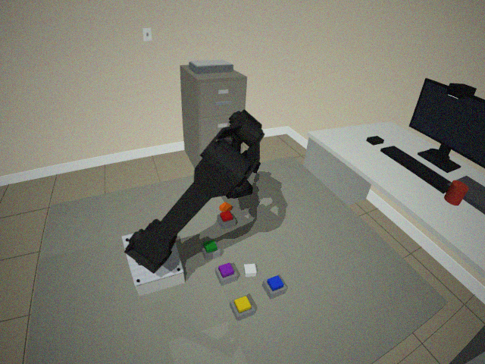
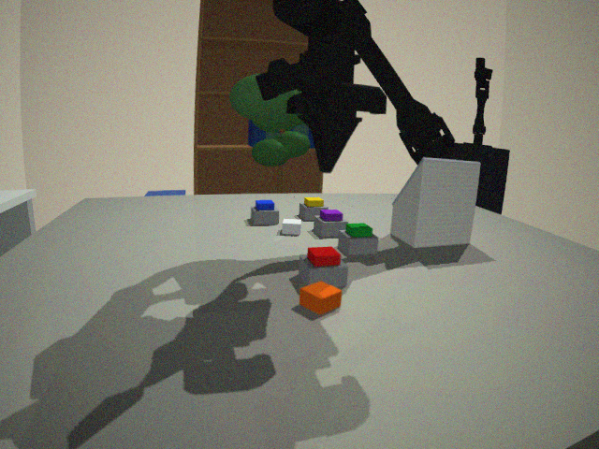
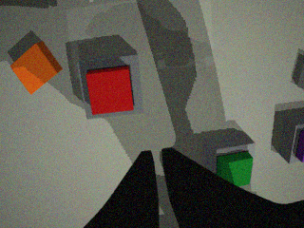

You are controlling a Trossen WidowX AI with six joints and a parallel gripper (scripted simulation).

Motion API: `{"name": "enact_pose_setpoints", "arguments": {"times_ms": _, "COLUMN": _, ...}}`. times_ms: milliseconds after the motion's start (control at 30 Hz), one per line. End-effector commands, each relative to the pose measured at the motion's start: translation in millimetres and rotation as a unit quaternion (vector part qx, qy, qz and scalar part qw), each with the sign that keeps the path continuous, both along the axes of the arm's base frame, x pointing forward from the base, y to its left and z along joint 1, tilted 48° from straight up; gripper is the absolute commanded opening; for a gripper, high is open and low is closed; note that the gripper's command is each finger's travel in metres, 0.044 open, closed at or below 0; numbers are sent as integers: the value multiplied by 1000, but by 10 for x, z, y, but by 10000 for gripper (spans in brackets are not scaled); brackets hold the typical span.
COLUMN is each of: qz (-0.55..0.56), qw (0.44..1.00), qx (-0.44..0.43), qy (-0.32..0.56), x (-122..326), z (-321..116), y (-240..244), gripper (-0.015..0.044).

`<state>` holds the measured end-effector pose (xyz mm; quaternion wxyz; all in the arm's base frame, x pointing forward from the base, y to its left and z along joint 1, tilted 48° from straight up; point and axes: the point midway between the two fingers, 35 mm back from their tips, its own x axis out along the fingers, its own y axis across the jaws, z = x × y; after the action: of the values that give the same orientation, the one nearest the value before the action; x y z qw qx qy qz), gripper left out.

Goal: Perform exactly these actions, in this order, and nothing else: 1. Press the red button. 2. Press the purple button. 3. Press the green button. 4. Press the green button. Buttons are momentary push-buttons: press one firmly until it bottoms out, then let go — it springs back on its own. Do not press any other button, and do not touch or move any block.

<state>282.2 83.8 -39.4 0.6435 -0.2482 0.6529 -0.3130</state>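
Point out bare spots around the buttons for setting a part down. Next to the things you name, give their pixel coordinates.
Room on the desk side of the square blue button (image 1: 274, 283) (image 2: 264, 205), and between the square yellow button (image 1: 242, 303) (image 2: 314, 201) and white robot base (image 1: 160, 289) (image 2: 445, 203). Tight: small white block (image 1: 250, 270) (image 2: 291, 226) beside purple button (image 1: 226, 269) (image 2: 331, 215) (image 3: 301, 142); orange block (image 1: 225, 207) (image 2: 320, 297) (image 3: 37, 68) by red button (image 1: 226, 216) (image 2: 323, 256) (image 3: 110, 90).

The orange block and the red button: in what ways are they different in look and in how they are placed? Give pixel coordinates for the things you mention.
The orange block (image 1: 225, 206) (image 2: 320, 297) (image 3: 36, 67) is one colour throughout, while the red button (image 1: 226, 216) (image 2: 324, 256) (image 3: 110, 90) has a grey housing. The block lies low on the surface; the button's cap sits higher. Both have flat faces.
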Motion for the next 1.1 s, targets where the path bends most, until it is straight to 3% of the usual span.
{"name": "enact_pose_setpoints", "arguments": {"times_ms": 0, "qz": -3, "qw": 1000, "qx": -1, "qy": 0, "x": -96, "z": 379, "y": -271, "gripper": 20}}
{"name": "enact_pose_setpoints", "arguments": {"times_ms": 433, "qz": -4, "qw": 1000, "qx": -7, "qy": 2, "x": -915, "z": 1230, "y": -1165, "gripper": 20}}
{"name": "enact_pose_setpoints", "arguments": {"times_ms": 600, "qz": -4, "qw": 1000, "qx": -7, "qy": 2, "x": -927, "z": 1221, "y": -1189, "gripper": 20}}
{"name": "enact_pose_setpoints", "arguments": {"times_ms": 800, "qz": -4, "qw": 1000, "qx": -8, "qy": 2, "x": -962, "z": 835, "y": -1618, "gripper": 20}}
{"name": "enact_pose_setpoints", "arguments": {"times_ms": 1067, "qz": -4, "qw": 1000, "qx": -8, "qy": 2, "x": -965, "z": 795, "y": -1662, "gripper": 20}}
